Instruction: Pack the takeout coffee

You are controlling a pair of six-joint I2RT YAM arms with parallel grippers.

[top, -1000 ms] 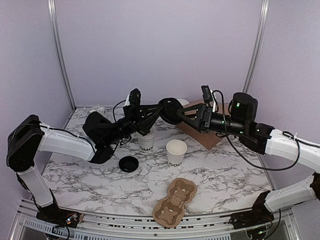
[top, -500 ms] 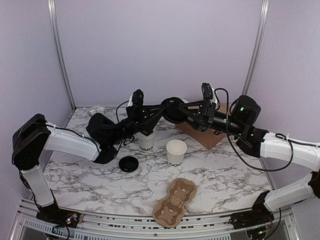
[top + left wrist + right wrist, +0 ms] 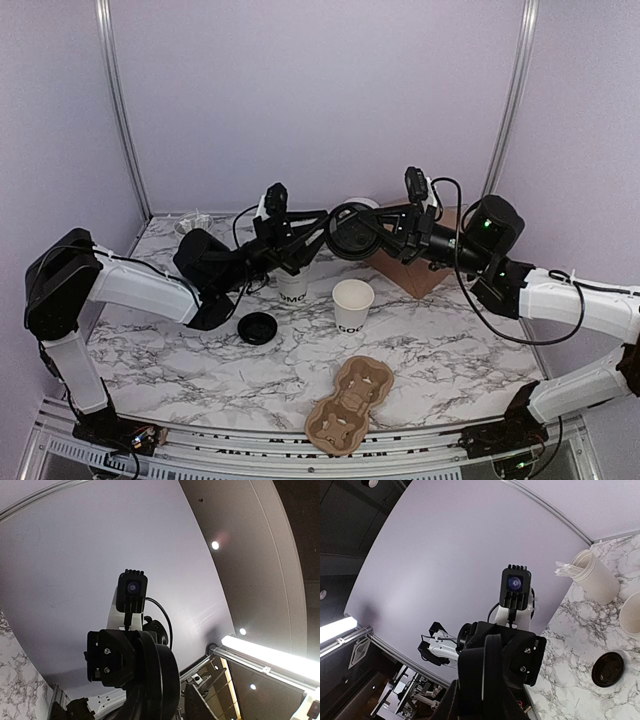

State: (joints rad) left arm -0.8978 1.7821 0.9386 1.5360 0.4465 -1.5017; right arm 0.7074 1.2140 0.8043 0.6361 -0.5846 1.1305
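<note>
A round black lid (image 3: 350, 232) hangs in the air between my two grippers, above the back of the table. My right gripper (image 3: 376, 233) is shut on its right rim; in the right wrist view the lid (image 3: 487, 670) stands edge-on between the fingers. My left gripper (image 3: 318, 234) is at the lid's left rim, and in the left wrist view one finger (image 3: 195, 702) stands just apart from the lid (image 3: 167, 680). Two open white paper cups with black lettering (image 3: 292, 286) (image 3: 352, 304) stand below. A second black lid (image 3: 258, 327) lies flat on the table.
A moulded cardboard cup carrier (image 3: 350, 403) lies near the front edge. A brown box (image 3: 418, 270) sits at the back right, under my right arm. The white canister of sticks (image 3: 592, 577) stands at the back left.
My right gripper has moved in and closed on the raised lid. My left gripper's jaws have eased apart. The lid has shifted slightly right.
</note>
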